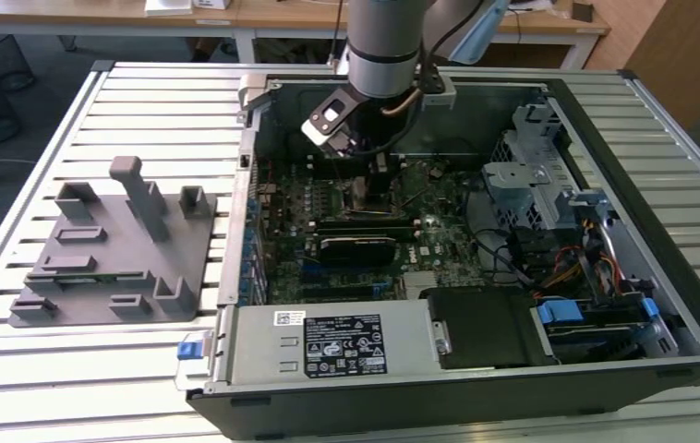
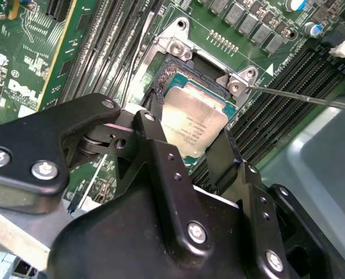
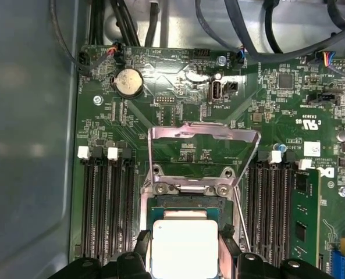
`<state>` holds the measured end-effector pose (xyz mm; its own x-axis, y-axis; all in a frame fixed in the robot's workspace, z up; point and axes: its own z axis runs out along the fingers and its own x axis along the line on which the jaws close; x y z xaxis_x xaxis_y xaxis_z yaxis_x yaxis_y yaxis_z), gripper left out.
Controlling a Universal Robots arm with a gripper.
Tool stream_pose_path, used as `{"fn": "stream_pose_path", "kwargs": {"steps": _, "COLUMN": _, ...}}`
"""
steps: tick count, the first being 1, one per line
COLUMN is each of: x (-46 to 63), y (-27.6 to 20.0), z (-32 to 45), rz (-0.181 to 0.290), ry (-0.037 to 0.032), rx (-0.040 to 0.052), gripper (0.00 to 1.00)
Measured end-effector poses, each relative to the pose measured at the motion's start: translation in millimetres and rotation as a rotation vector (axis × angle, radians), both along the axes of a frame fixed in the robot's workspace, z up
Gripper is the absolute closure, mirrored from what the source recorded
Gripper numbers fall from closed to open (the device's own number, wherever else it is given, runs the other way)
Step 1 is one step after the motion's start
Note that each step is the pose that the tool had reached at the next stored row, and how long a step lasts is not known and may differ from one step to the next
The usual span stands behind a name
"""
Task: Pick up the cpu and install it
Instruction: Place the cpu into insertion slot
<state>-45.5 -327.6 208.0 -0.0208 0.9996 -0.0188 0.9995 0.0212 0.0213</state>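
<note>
Silvery cpu (image 2: 192, 125) clamped in gripper (image 2: 187, 136), held over open socket (image 2: 178, 72); installing step in hand, seemingly calling for square alignment.

exterior view high, wide; both wrist views close over mobo socket (image 2: 173, 72) (image 3: 184, 202)

The cpu (image 2: 194, 125) is a small, flat, square chip with a silvery-white metal top, faint print on it and a thin darker rim. It sits top up directly over the open black socket (image 2: 175, 72) on the green motherboard (image 2: 27, 52). The claw (image 2: 187, 139) clamps it on two opposite edges. Whether it is fully seated cannot be told.
</note>
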Motion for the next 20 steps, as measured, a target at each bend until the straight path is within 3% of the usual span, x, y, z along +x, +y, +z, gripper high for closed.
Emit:
{"fn": "stream_pose_path", "kwargs": {"steps": 7, "x": 0.0, "y": -0.5, "z": -7.6, "rz": -0.015, "ry": 0.0000, "rx": -0.0003, "gripper": 0.46}}
{"fn": "stream_pose_path", "kwargs": {"steps": 20, "x": -0.1, "y": -2.0, "z": -14.6, "rz": -0.016, "ry": 0.0004, "rx": -0.0018, "gripper": 0.46}}
